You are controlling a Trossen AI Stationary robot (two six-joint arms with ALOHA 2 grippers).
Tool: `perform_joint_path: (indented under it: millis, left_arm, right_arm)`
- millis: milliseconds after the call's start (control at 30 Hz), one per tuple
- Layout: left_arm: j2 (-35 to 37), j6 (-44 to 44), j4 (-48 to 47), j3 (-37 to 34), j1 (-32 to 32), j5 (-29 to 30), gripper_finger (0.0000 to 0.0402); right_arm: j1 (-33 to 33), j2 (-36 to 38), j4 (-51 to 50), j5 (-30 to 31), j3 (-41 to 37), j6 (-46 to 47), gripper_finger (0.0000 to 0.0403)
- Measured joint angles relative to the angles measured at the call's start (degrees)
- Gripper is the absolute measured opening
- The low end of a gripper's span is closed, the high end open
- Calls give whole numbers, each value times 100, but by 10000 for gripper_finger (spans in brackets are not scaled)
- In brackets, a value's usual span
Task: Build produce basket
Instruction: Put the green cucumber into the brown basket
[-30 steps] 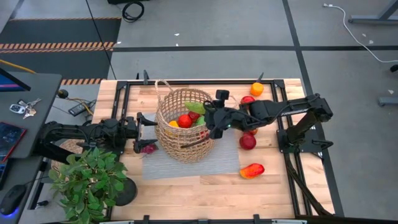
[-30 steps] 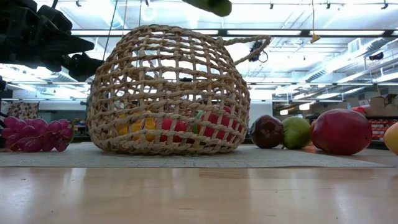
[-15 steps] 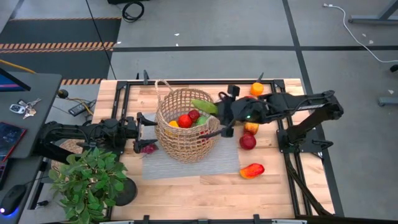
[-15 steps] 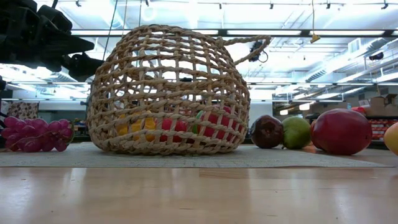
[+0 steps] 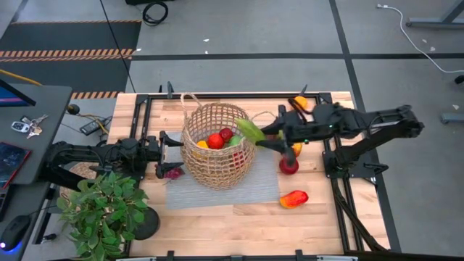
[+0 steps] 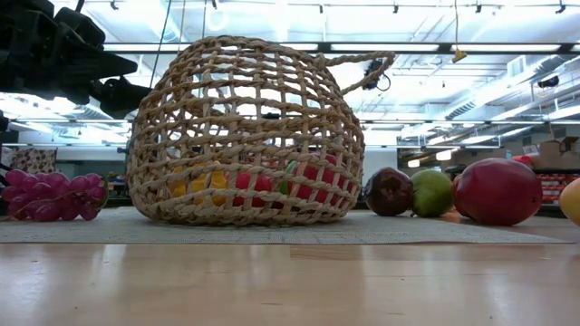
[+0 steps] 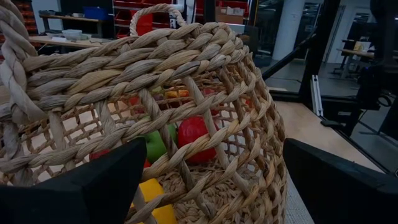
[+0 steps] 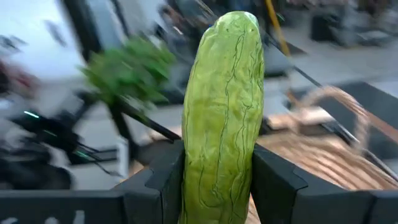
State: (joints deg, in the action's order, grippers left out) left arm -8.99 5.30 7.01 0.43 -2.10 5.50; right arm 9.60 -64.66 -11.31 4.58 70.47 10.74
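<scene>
With the right gripper (image 5: 262, 138) clamped on the cucumber (image 5: 249, 130) at the basket (image 5: 216, 145) rim (left gripper (image 5: 168, 145) waits, jaws wide), we should centre it over the opening before releasing.

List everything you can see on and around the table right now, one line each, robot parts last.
basket: one, tan wicker, on the grey mat, mid-table
produce in basket: several, red, yellow and green
cucumber: one, green, in the right gripper, over the basket's right rim
grapes: one bunch, purple, left of basket
loose produce: several, red, orange, green and dark red, right of basket
mat: one, grey, under basket
potted plant: one, green, front-left corner
left gripper: open, beside the basket's left wall
right gripper: shut on the cucumber
</scene>
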Motion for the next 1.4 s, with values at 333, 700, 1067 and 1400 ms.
perform_joint_path:
  millis: [333, 700, 1067, 1400]
  left_arm:
    - [1, 0, 1, 0, 1, 1, 386]
    - [2, -1, 1, 0, -1, 1, 386]
    - [2, 0, 0, 0, 1, 2, 386]
    - [2, -2, 1, 0, -1, 1, 386]
  right_arm:
    - [44, 201, 783, -334, -429, -169, 162]
    - [44, 199, 788, -330, -438, -170, 162]
    - [250, -253, 1298, 1674, -438, -2030, 162]
    - [317, -811, 1336, 3643, -436, -3573, 161]
